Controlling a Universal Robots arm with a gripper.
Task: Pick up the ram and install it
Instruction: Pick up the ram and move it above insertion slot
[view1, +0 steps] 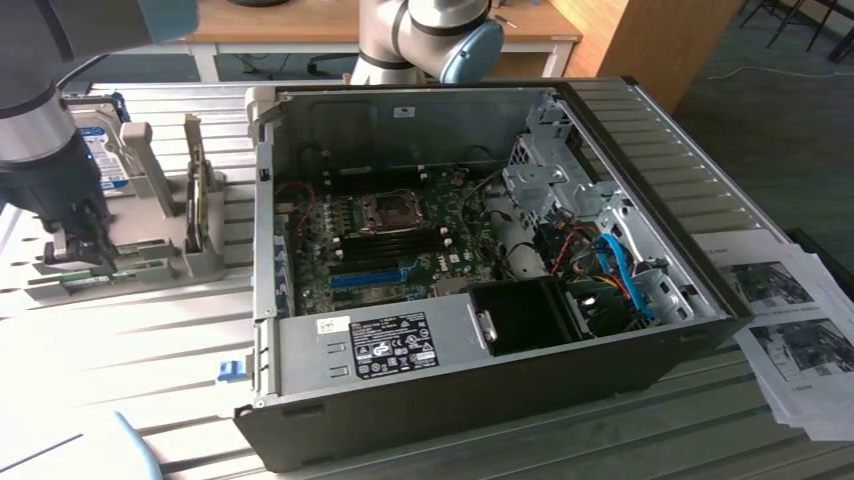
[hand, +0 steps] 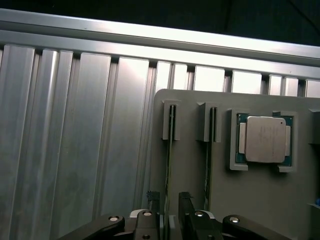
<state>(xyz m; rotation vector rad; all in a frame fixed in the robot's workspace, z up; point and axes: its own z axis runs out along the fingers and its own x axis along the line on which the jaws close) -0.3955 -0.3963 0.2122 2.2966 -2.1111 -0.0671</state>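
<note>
Black-fingered claw (hand: 169, 199) stands open astride the thin edge-on ram (hand: 169, 160) in its grey slotted holder (hand: 255, 200).

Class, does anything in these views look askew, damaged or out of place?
Only the printed sheets at the exterior view's right: loosely fanned, not squared up. In the holder, both ram sticks stand upright and the processor sits square in its pocket.

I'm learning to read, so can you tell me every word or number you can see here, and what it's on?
Nothing here can be read for sure.
Black label inside the computer case: white print, too small to read.
White sticker beside it: too small to read.
Papers at the exterior view's right: print too blurred.
Drive label at the exterior view's left: too blurred.
Processor chip: no readable marks.
</note>
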